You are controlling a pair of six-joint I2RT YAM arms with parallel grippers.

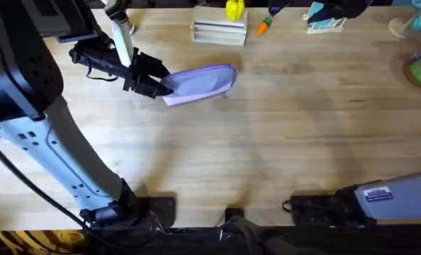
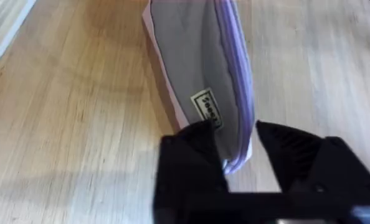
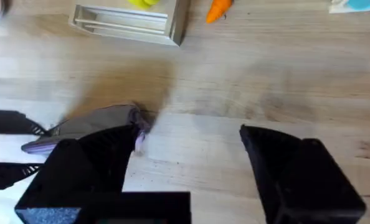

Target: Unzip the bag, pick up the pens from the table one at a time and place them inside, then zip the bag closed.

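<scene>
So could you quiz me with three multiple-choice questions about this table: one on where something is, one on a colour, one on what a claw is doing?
1. Where is the bag on the table?
A. far half, left of centre
B. near edge, at the right
C. on the white rack

2. What colour is the bag?
A. green
B. lavender
C. red

3. What is the left gripper doing?
A. hanging open, away from everything
B. opening at the bag's end
C. holding the carrot toy

Answers: 1 A, the overhead view shows it there. 2 B, the fabric is pale purple. 3 B, the left wrist view shows its fingers parting at the bag's end.
</scene>
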